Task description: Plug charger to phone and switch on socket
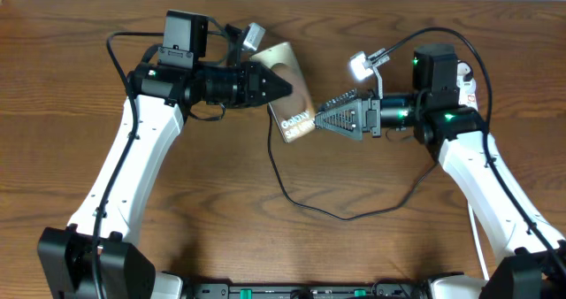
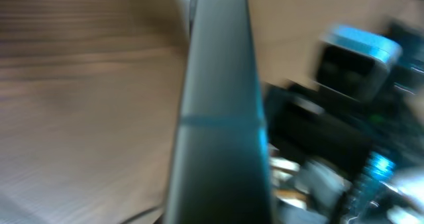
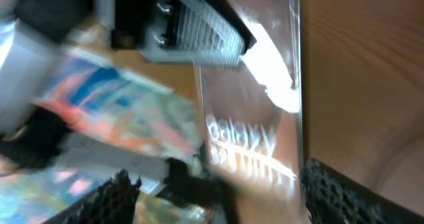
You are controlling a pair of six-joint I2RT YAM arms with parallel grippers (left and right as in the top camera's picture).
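Left fingers (image 1: 276,87): I've got them reaching in from the left, pressed together on the upper half of the phone (image 1: 296,113). My right wrist view shows a ribbed pad lying flat on the glossy face.
Phone: it is held up in the air between my two arms, angled, with the white "Galaxy" lettering at the end nearer me. Only the left fingers are on it.
Right fingers (image 3: 344,197): spread wide, nothing between them. From overhead I see them pointing left, tips just beside the lettered end of the phone. I can't tell whether a tip grazes it.
Charger (image 1: 292,197): the thin black cable drops from the phone's left edge, loops across the bare wood toward me, then climbs to the right under my right arm. The plug tip I can't make out, so I can't say whether it's seated in the phone.
Socket (image 1: 466,85): the white strip is over on the far right, mostly hidden behind my right arm. A bit of white body with a red mark shows, and the switch position is unreadable.
Surface (image 1: 221,237): dark brown wood grain.
Left wrist view: badly blurred, just a dark slab running top to bottom down the middle.
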